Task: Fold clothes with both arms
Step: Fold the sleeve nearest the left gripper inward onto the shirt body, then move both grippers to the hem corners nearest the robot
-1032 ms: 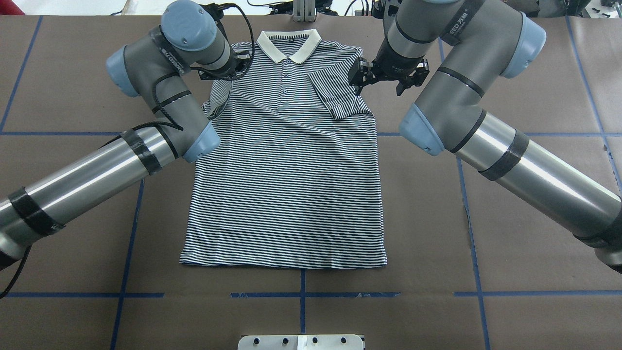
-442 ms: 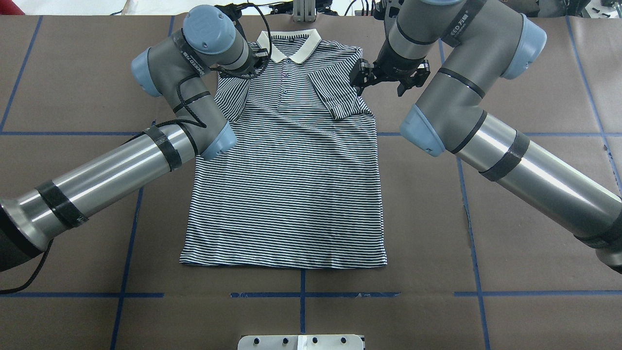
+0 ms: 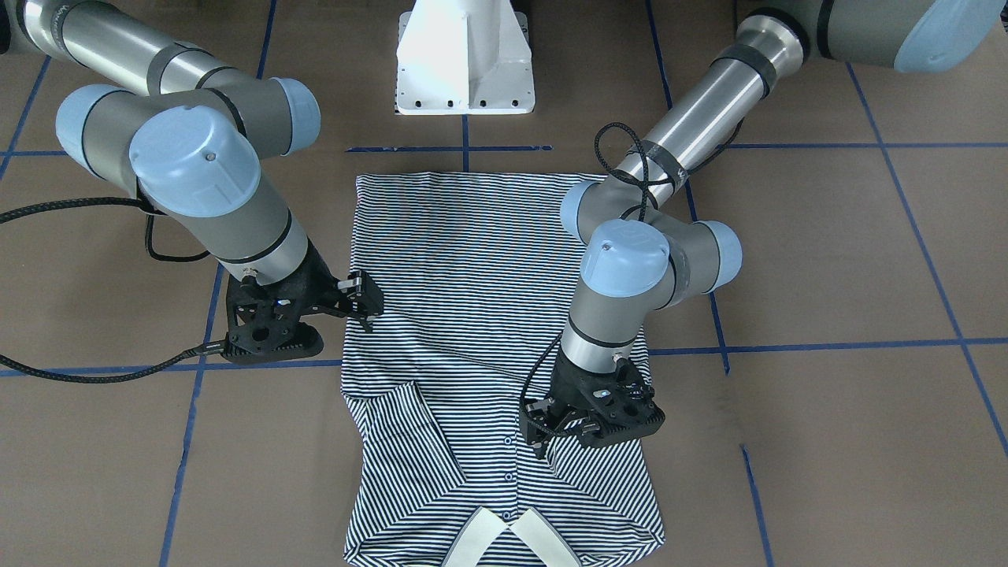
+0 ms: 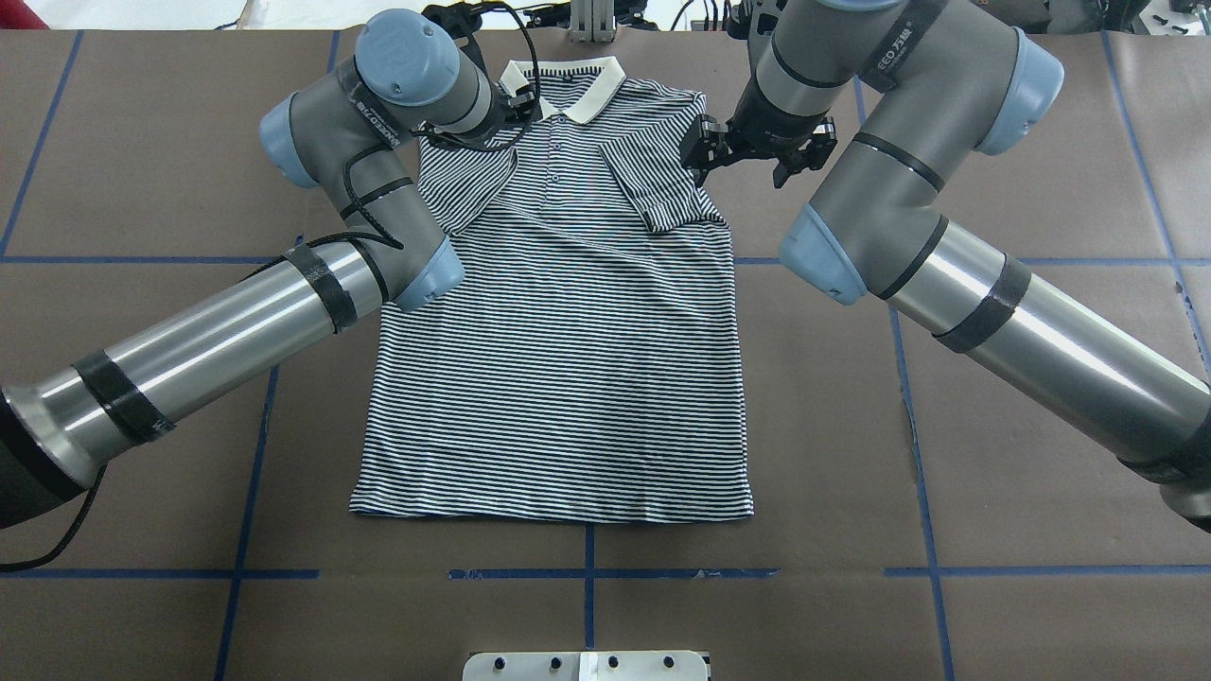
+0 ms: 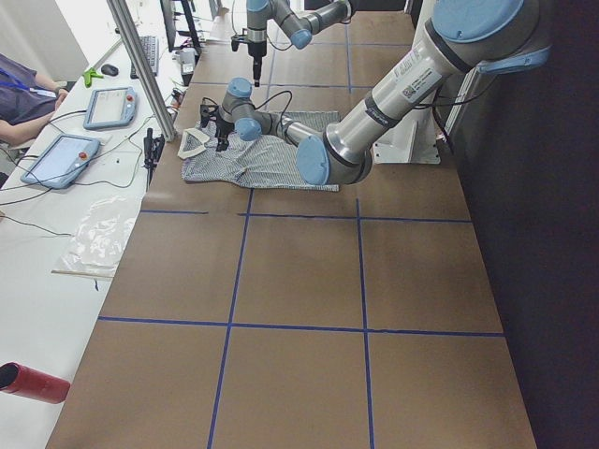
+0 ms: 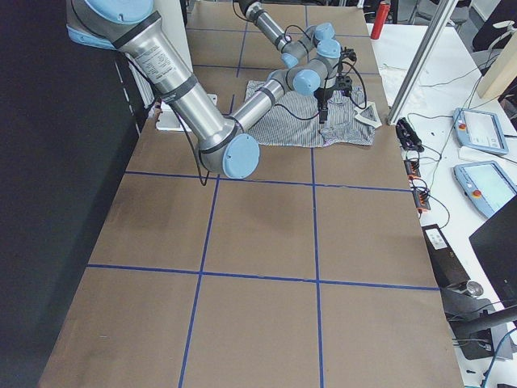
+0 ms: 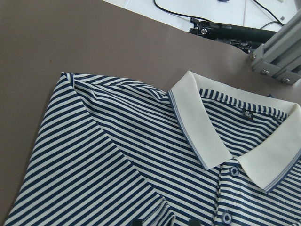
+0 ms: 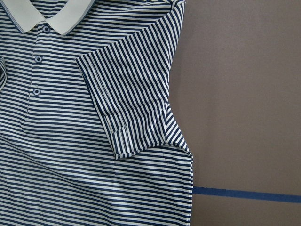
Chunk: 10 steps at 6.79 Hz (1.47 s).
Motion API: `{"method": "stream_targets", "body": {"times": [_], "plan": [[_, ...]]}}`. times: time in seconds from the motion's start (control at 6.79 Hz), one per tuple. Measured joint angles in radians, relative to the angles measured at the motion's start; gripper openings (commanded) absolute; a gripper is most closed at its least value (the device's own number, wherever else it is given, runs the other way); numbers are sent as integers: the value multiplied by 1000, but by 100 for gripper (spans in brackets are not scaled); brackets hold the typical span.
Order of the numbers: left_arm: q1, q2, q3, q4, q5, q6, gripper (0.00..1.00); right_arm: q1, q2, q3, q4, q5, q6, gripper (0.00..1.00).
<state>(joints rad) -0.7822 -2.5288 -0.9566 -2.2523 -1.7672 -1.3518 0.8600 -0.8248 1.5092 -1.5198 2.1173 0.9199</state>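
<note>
The striped polo shirt lies flat, front up, with its cream collar at the far side. Its right sleeve is folded in onto the chest and also shows in the right wrist view. My left gripper is opening and letting go of the hem of the left sleeve over the chest beside the collar. In the front view the left gripper sits at the sleeve's inner corner. My right gripper is open and empty, just above the shirt's right shoulder edge.
The white pedestal base stands at the near edge behind the shirt's hem. An aluminium frame post and cables stand just past the collar. Blue tape lines cross the brown table cover. A side bench holds tablets.
My left gripper has carried the left sleeve rightward and toward the collar, so the sleeve now lies folded over the chest. The right arm has barely moved.
</note>
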Motion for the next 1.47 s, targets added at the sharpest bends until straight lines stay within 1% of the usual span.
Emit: {"method": "stream_targets", "body": {"times": [0.15,0.29,0.44,0.59,0.74,0.88,1.03,1.18,1.33,1.47], "plan": [[-2,37,-59,7,-49,29,100,-2,-14,24,1,-4,31,100],[-3,122,-182,39,-110,46,100,-17,-61,86,4,-14,115,100],[-4,215,-337,123,-143,76,100,-48,-128,175,6,-27,196,100],[-4,313,-524,256,-164,146,100,-104,-212,280,6,-61,266,100],[-3,412,-685,345,-173,201,100,-178,-299,383,8,-116,333,100],[-1,517,-817,381,-178,224,100,-261,-383,468,32,-177,406,100],[2,589,-905,395,-180,228,100,-352,-448,515,77,-250,500,100],[5,623,-942,399,-179,228,100,-448,-483,530,108,-340,582,100],[6,636,-954,400,-179,227,100,-526,-501,533,119,-413,633,100],[7,640,-959,401,-178,227,100,-574,-509,522,121,-445,652,99]]}}
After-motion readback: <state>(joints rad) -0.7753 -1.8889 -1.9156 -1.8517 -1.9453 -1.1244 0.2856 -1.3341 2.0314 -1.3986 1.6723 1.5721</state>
